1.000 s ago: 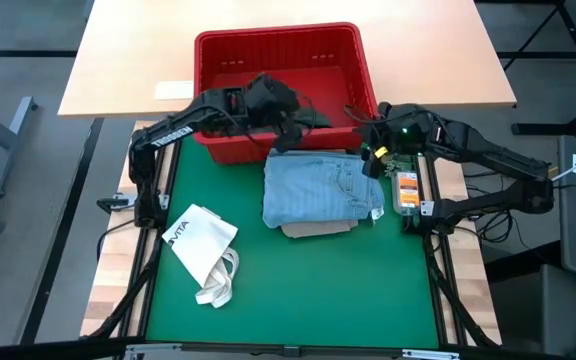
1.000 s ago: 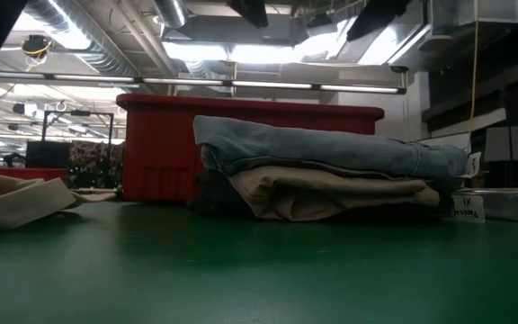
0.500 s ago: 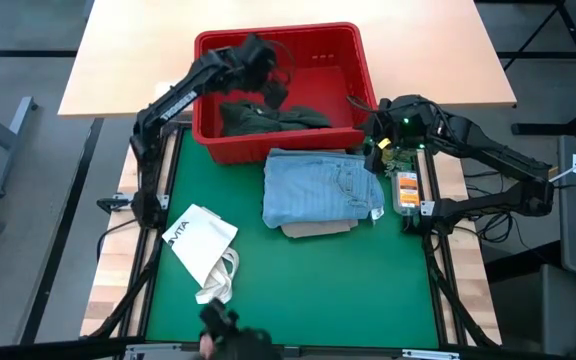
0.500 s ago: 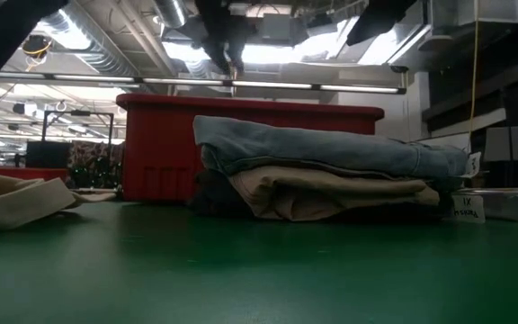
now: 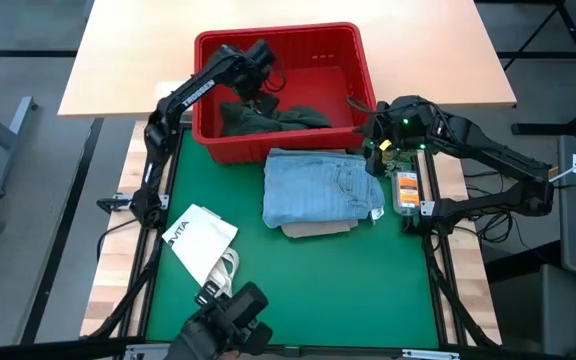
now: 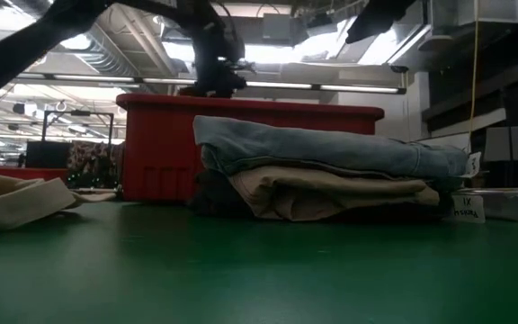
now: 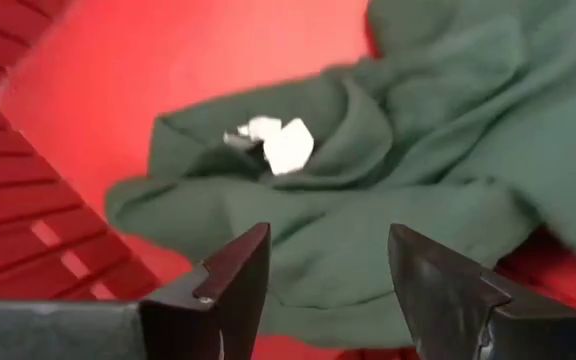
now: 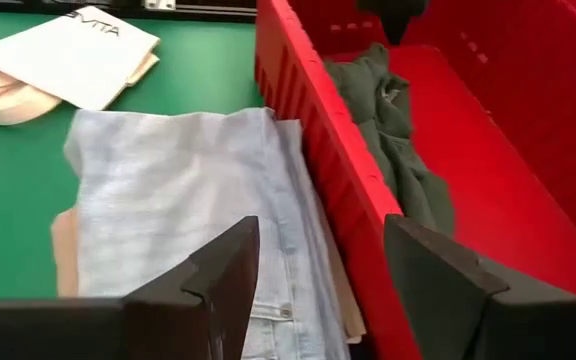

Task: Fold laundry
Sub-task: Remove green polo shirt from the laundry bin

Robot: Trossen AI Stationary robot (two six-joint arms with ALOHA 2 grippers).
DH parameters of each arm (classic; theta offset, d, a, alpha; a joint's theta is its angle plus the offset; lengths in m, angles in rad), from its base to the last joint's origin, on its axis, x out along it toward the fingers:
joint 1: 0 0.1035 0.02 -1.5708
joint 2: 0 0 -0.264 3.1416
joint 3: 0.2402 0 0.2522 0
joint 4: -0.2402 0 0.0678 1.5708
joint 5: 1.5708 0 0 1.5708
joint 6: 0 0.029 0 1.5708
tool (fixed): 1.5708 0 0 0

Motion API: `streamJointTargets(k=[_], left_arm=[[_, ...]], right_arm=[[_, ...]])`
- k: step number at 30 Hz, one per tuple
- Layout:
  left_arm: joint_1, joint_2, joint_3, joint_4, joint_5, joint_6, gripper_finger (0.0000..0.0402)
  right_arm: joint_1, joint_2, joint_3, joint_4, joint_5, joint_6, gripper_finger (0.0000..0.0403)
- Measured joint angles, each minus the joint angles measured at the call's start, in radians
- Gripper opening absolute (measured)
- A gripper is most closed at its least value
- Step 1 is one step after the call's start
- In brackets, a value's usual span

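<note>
A dark green garment [image 5: 273,117] lies crumpled on the floor of the red basket [image 5: 208,95], a white tag [image 7: 280,143] showing on it. My left gripper [image 7: 328,270] hangs open just above it in the basket's near left part, touching nothing. Folded light blue jeans [image 5: 318,185] rest on a beige piece [image 5: 318,228] in a stack on the green mat. My right gripper [image 8: 318,275] stands open in the air by the basket's near right corner [image 5: 371,155], above the stack's far right end.
A white tote bag [image 5: 200,242] with loop handles lies on the mat's left. A dark shape, perhaps a person's hand [image 5: 223,325], shows at the table's near edge. The basket's red walls [image 8: 318,130] close in the left gripper. The mat's near right part is bare.
My left gripper has swung from the basket's near middle toward its near left part and sunk lower over the green garment, which now lies uncovered in the basket. The dark shape has come in at the table's near edge.
</note>
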Motion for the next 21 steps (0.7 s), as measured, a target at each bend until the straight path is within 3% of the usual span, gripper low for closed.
streamJointTargets(k=[16, 21], left_arm=[[0.003, 0.169, 0.0, -0.023, -0.013, -0.025, 0.0197], [0.006, 0.211, 0.0, -0.025, -0.062, -0.028, 0.0197]], right_arm=[[0.0, 0.0, 0.0, -0.001, -0.01, 0.024, 0.0216], [0.0, 0.0, 0.0, -0.001, -0.01, 0.024, 0.0216]])
